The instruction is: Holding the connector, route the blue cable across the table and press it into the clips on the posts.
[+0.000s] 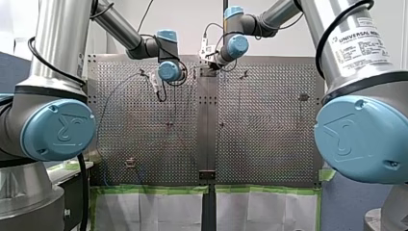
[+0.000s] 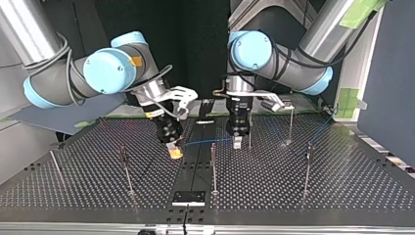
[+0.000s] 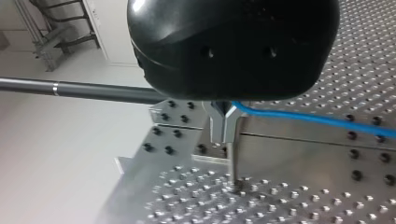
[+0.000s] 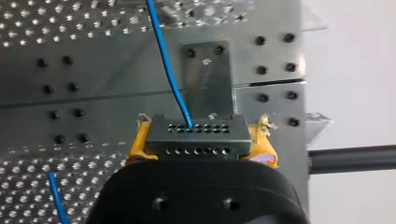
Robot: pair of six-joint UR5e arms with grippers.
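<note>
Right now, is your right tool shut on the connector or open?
Shut: my right tool has its yellow pads against both sides of the connector, blue cable leaving it.

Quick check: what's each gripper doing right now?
My left gripper: fingers closed on the blue cable.
My right gripper: yellow-padded fingers closed on the connector.

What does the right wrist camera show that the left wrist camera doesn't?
Only the right wrist view shows the connector, a dark block with rows of holes, held between the yellow pads of my right gripper. Only the left wrist view shows my left gripper, its metal fingers closed on the blue cable. Both show that cable and the perforated table.
</note>
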